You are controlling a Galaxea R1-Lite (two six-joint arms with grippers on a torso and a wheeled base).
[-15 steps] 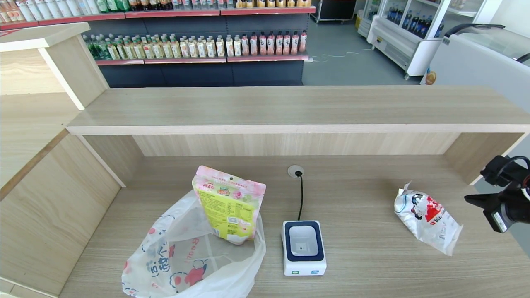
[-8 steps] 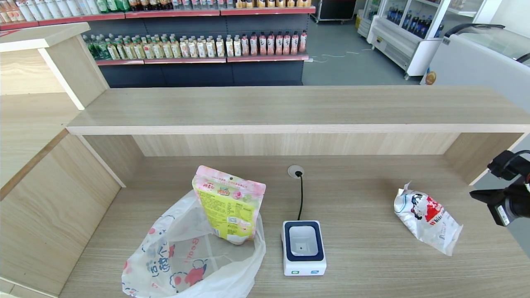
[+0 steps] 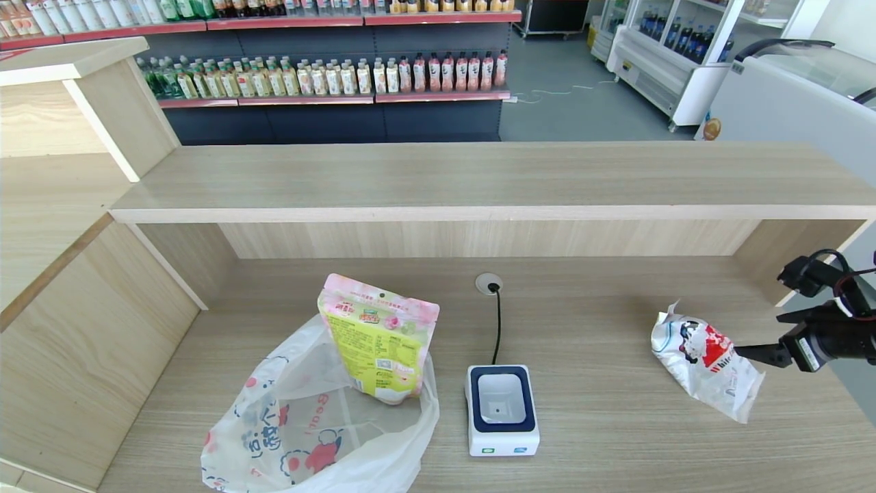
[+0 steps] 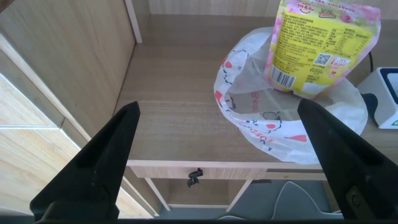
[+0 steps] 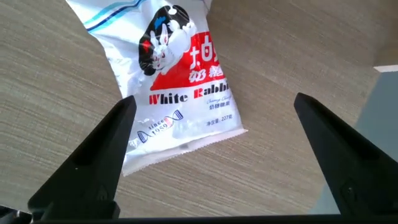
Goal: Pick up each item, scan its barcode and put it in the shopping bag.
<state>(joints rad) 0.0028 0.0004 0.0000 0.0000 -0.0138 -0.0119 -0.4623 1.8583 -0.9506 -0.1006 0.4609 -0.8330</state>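
Note:
A white candy bag with red print lies flat on the right of the wooden counter. My right gripper hangs open just right of it; the candy bag lies beyond the gripper, not between its fingers. The white shopping bag lies open at front left, with a pink and yellow pouch standing in its mouth. A white barcode scanner sits between the two bags. My left gripper is open and holds nothing, off the counter's front edge near the shopping bag and pouch.
The scanner's black cable runs back to a grommet. A raised wooden ledge closes the counter at the back, with side walls left and right. Bare counter lies between the scanner and the candy bag.
My right gripper drew off to the right, then came back left and lower, close beside the candy bag. The bags, pouch and scanner have not moved.

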